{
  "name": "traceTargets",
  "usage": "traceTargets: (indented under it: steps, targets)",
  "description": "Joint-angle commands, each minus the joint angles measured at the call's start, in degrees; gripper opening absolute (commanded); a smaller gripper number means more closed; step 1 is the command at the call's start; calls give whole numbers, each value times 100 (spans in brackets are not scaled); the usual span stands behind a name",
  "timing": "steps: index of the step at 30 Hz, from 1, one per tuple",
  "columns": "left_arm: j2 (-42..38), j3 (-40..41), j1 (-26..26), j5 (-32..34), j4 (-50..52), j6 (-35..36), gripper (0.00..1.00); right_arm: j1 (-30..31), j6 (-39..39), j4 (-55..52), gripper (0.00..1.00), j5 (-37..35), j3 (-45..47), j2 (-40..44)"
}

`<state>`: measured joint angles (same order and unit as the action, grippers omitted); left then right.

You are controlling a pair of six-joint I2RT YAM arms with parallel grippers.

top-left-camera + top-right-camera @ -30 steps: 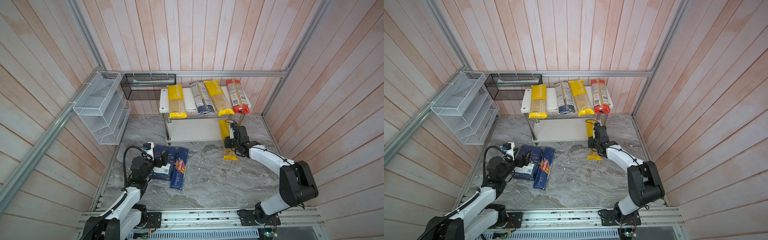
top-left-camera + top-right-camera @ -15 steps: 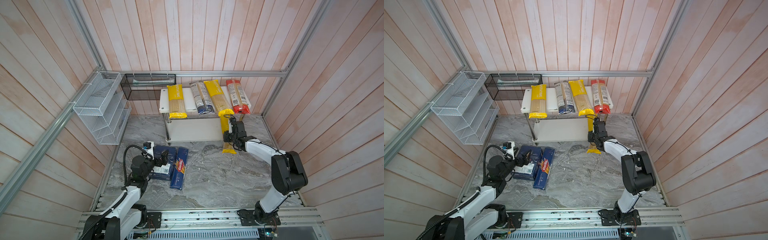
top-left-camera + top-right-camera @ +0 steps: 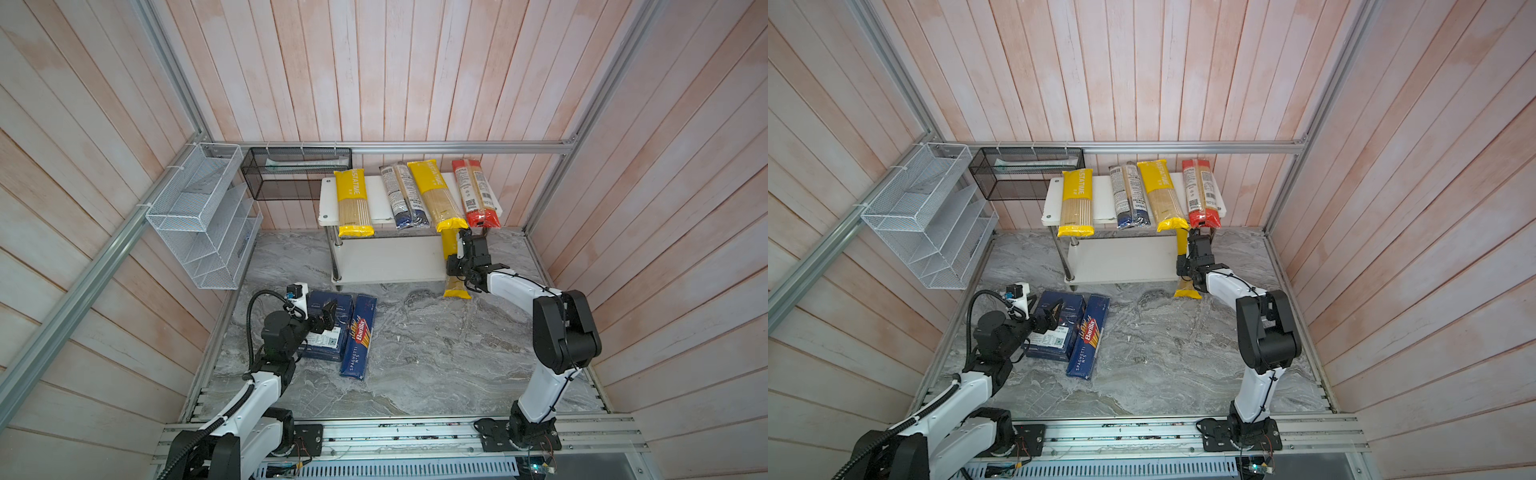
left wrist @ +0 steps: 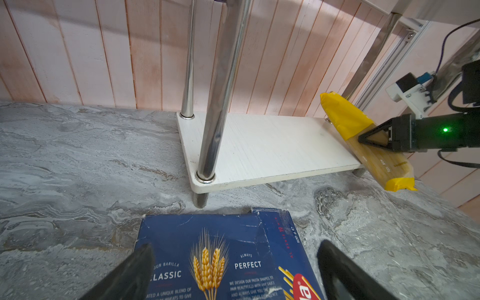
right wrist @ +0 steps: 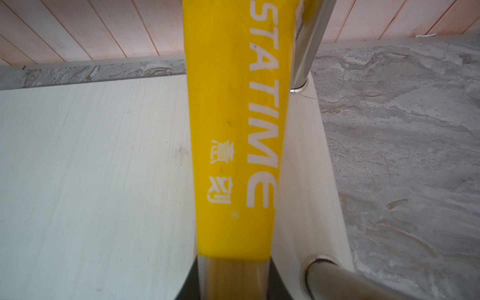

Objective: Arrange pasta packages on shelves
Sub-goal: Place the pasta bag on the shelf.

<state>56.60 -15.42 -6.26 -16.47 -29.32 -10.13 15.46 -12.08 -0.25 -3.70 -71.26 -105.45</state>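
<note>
In both top views seven pasta packs can be counted. Four lie side by side across the upper board of the white two-tier rack (image 3: 376, 199), which stands at the far edge of the grey marble worktop (image 3: 436, 345). From left end to right end they are a yellow PASTATIME bag (image 3: 352, 203), a dark-ended clear bag (image 3: 403, 197), a second yellow PASTATIME bag (image 3: 436, 195) and a red-ended bag (image 3: 476, 195).

A third yellow PASTATIME bag (image 3: 456, 287) slants over the right end of the lower board. The right gripper (image 3: 456, 268) has its fingers clenched on the bag's middle.

Two blue packs lie touching near the worktop's left edge: a wider blue Barilla box (image 3: 336, 305) and, on its right, a narrow blue Barilla spaghetti pack (image 3: 359, 340). The left gripper (image 3: 326, 318) is over the box. One white wire-mesh organizer (image 3: 199, 216) and one black mesh basket (image 3: 291, 174) hang by the far left corner.

In the left wrist view, the left gripper's two fingers (image 4: 135, 270) stand spread apart above the box, grasping nothing. Two chrome posts (image 4: 220, 91) rise from the lower board's left end. At its right end, black fingers pinch the third yellow bag.

In the right wrist view, that bag runs up the centre over the lower board, with two chrome posts just beside it. Dark fingers (image 5: 189, 283) press it from both sides. Whether it touches the board cannot be told.
</note>
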Motion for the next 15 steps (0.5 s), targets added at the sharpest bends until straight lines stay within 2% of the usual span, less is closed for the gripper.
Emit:
traceTargets:
  steps: [1, 6, 10, 13, 15]
  targets:
    - [-19, -128, 33, -10, -31, -11, 100, -85, 22, 730, 0, -88, -401, -19]
    - [-16, -136, 29, -14, -23, -19, 100, -87, -73, 709, 3, -37, -422, -88]
    - [-9, -142, 29, -14, -21, -24, 100, -87, -135, 667, 18, -14, -382, -118]
    - [-22, -128, 30, 1, -21, -24, 100, -87, -189, 666, 24, -16, -290, -77]
    - [-26, -136, 34, -1, -21, -20, 100, -87, -198, 698, 35, -3, -234, -38]
